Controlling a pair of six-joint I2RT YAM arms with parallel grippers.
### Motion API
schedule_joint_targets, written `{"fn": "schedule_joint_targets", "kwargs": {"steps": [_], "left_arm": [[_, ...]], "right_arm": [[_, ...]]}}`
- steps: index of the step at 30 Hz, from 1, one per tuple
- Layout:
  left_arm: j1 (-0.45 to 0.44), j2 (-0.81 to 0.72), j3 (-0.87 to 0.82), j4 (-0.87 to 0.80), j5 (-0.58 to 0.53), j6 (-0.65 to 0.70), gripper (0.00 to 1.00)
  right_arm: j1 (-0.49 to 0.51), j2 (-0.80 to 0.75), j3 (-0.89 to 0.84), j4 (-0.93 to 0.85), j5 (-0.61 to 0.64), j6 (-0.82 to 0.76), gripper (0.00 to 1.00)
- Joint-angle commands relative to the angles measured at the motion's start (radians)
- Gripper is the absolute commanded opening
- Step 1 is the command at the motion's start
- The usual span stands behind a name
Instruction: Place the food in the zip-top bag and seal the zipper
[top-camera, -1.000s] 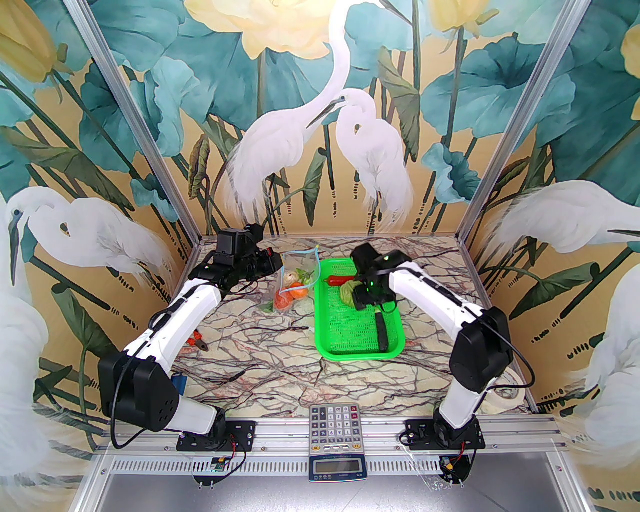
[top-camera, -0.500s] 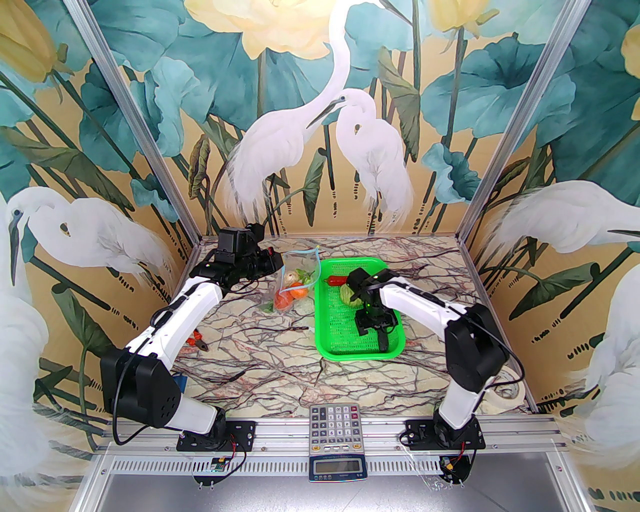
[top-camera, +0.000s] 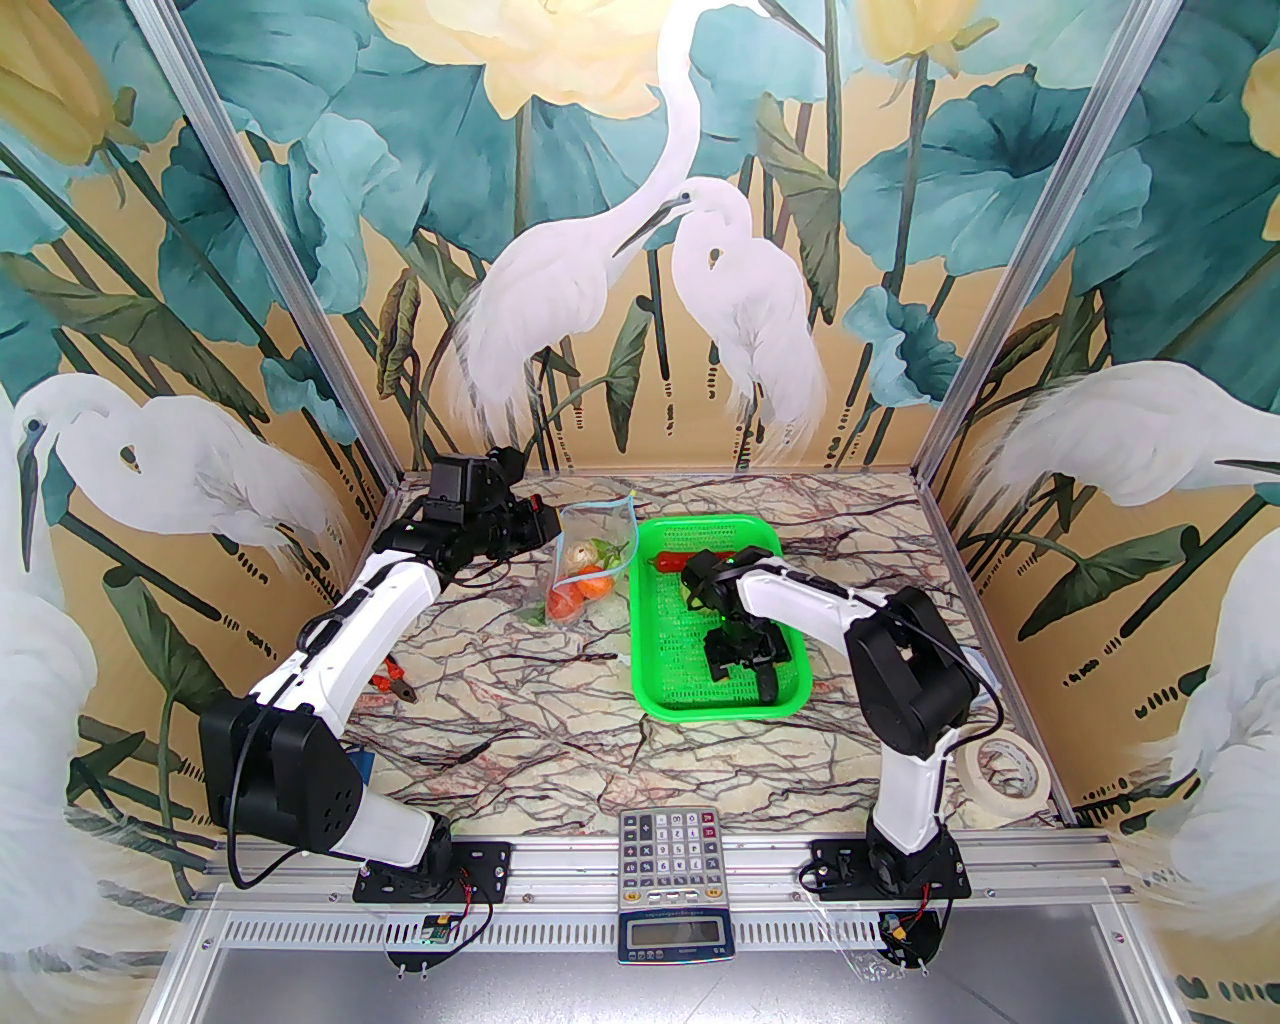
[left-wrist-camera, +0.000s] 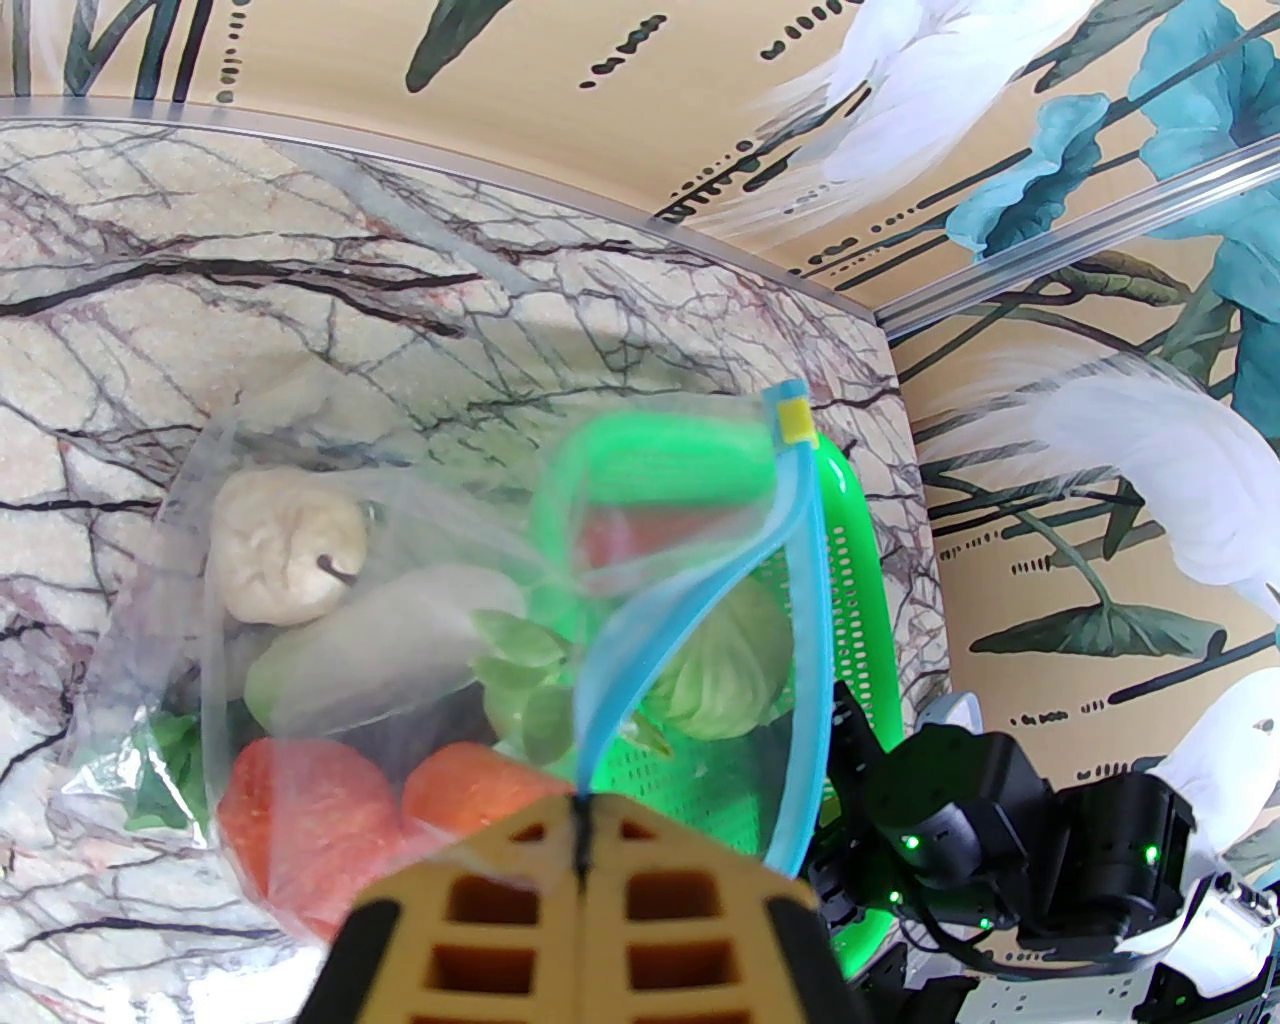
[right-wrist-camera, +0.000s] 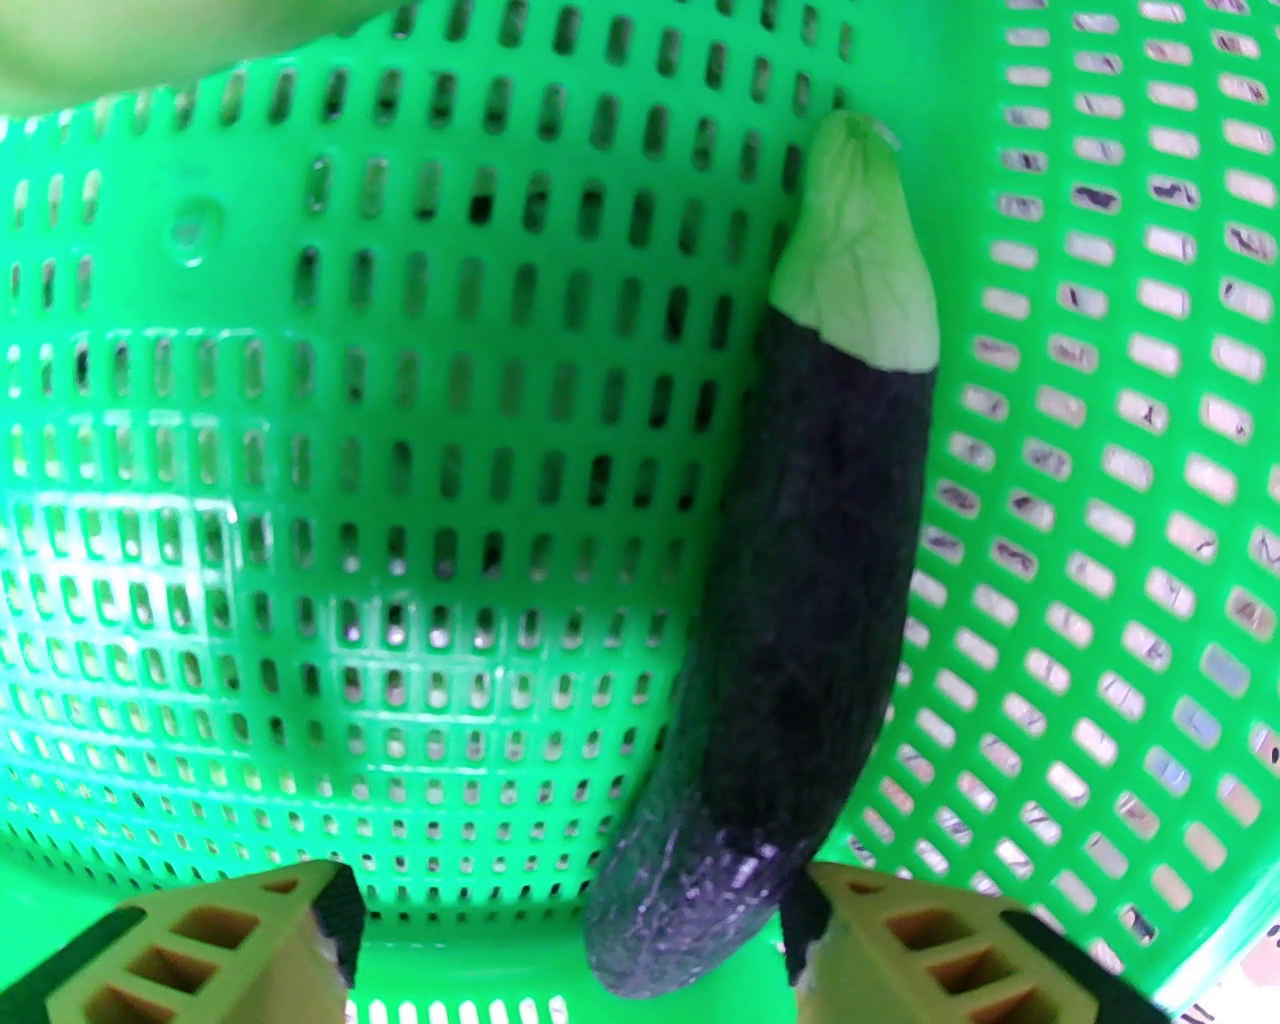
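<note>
Right gripper (right-wrist-camera: 570, 905): eggplant (right-wrist-camera: 800, 600) tip sits between its spread fingers, close to the right one. Basket (right-wrist-camera: 1100, 480) wall crowds the right; bare floor to the left gives room.

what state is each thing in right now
zip-top bag: mouth open, held up
zipper: unsealed, pinched at one end
left gripper: shut on zipper
eggplant: lying loose in basket
right gripper: open, over eggplant end
tomatoes: inside zip-top bag
chili: lying in basket
</note>
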Motion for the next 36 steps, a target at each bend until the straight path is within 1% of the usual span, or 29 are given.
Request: {"fn": "schedule_joint_targets", "kwargs": {"steps": [1, 4, 8, 13, 14, 16, 21, 24, 26, 29, 31, 36], "left_arm": [[0.010, -0.006, 0.036, -0.038, 0.023, 0.028, 0.00], [0.013, -0.005, 0.042, -0.046, 0.025, 0.034, 0.00], [0.014, 0.000, 0.043, -0.045, 0.031, 0.035, 0.00], [0.015, 0.007, 0.040, -0.036, 0.036, 0.028, 0.00], [0.015, 0.008, 0.040, -0.034, 0.039, 0.027, 0.00], [0.015, 0.008, 0.038, -0.029, 0.042, 0.024, 0.00], [0.015, 0.007, 0.027, -0.013, 0.046, 0.013, 0.00], [0.015, 0.006, 0.016, 0.001, 0.050, 0.002, 0.00], [0.015, 0.003, 0.007, 0.012, 0.051, -0.005, 0.00], [0.015, -0.003, -0.004, 0.023, 0.053, -0.013, 0.00], [0.015, -0.008, -0.008, 0.024, 0.050, -0.014, 0.00], [0.015, -0.023, -0.022, 0.016, 0.037, -0.011, 0.00]], "right_arm": [[-0.001, 0.054, 0.003, 0.088, -0.067, -0.002, 0.74], [0.000, 0.032, 0.008, 0.136, -0.133, -0.020, 0.71], [0.007, -0.036, 0.003, 0.212, -0.230, -0.056, 0.71], [0.007, -0.113, -0.008, 0.256, -0.350, -0.090, 0.70], [0.008, -0.130, -0.010, 0.257, -0.358, -0.091, 0.70], [0.006, -0.151, -0.007, 0.242, -0.351, -0.094, 0.70], [0.006, -0.219, -0.003, 0.221, -0.275, -0.084, 0.70], [0.005, -0.249, -0.001, 0.198, -0.200, -0.061, 0.70], [0.000, -0.236, 0.010, 0.145, -0.132, -0.031, 0.71], [-0.007, -0.177, 0.034, 0.049, -0.046, 0.003, 0.70], [-0.009, -0.149, 0.028, 0.033, -0.029, 0.019, 0.70], [-0.017, -0.126, -0.010, 0.057, -0.002, 0.052, 0.70]]}}
